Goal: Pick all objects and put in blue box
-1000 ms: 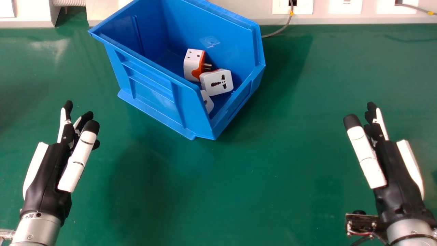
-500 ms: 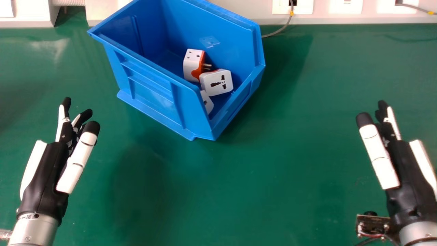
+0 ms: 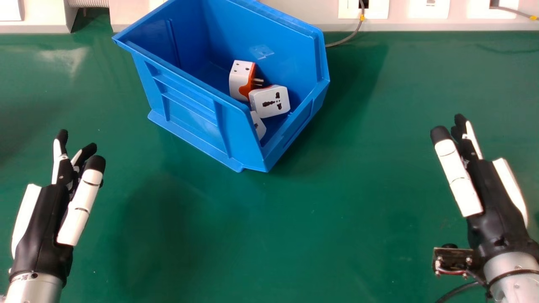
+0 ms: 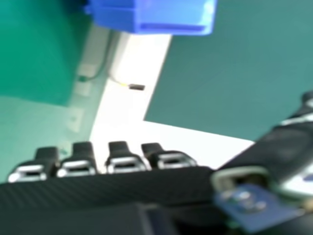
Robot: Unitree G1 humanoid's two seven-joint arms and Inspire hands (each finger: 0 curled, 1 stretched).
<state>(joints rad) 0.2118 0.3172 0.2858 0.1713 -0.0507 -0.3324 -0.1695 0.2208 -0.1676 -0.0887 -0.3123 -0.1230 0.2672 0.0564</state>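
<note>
Blue box (image 3: pixel 185 105), three plug adapters (image 3: pixel 261 110) inside; left hand (image 3: pixel 40 229) and right hand (image 3: pixel 492 193) extended nearly straight, empty. Placing appears finished; only withdrawal seems needed next.

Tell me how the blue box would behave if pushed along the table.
The blue box would probably slide rather than tip, since it rests on a long bottom flange. Its ribbed side wall looks like stiff plastic, so should barely flex. The adapters inside lie at odd angles, so may shift.
</note>
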